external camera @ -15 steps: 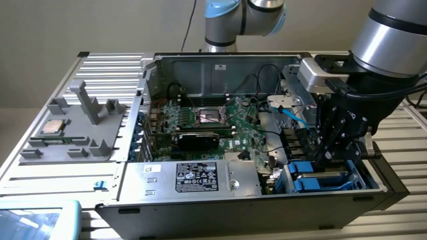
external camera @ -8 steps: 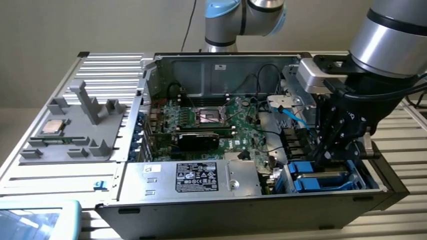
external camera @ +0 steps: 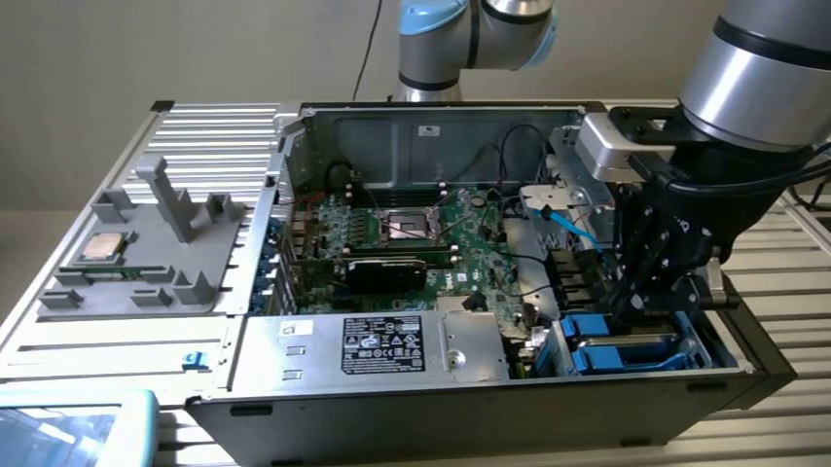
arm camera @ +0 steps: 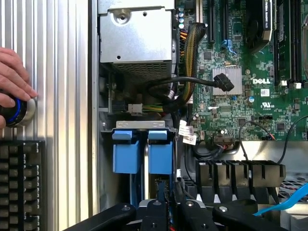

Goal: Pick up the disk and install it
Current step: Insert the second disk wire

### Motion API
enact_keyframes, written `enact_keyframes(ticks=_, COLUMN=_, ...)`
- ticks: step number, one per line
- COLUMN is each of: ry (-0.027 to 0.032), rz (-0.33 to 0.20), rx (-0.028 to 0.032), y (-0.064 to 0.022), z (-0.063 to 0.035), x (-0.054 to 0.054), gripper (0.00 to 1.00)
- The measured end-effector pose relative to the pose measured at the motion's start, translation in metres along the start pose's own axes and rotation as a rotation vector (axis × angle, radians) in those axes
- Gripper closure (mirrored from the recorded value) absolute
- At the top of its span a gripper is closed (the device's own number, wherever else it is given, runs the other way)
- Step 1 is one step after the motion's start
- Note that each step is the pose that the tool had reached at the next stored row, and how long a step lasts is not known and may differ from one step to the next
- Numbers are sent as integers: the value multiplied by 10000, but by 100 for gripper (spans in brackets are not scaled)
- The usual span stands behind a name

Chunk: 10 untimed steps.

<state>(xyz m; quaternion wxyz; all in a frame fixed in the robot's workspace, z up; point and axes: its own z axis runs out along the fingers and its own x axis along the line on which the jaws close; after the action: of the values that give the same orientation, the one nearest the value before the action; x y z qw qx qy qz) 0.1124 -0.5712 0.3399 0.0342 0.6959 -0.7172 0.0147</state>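
Note:
The disk (arm camera: 160, 155) stands on edge in the drive bay at the front corner of the open computer case, on the exterior view's right. Its bright blue frame (external camera: 645, 347) shows under my arm. My gripper (arm camera: 162, 198) reaches down into that bay, its black fingers (arm camera: 153, 211) drawn close together on the thin upper edge of the disk. In the exterior view my gripper (external camera: 639, 316) hangs directly over the blue frame. A second blue-framed carrier (arm camera: 126, 154) sits in the slot right beside the disk.
The motherboard (external camera: 415, 238) fills the case's middle, with black cables and a blue cable (external camera: 571, 222) near the bay. A silver box with a black label (external camera: 377, 345) sits at the front. A grey fixture holds a CPU chip (external camera: 104, 248). A hand (arm camera: 12, 77) rests on a blue-ringed button beside a keyboard (arm camera: 21, 185).

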Motion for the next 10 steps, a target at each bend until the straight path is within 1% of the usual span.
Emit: enact_keyframes(ticks=10, ry=-8, rz=0, rx=12, y=5, z=-28, x=18, gripper=84)
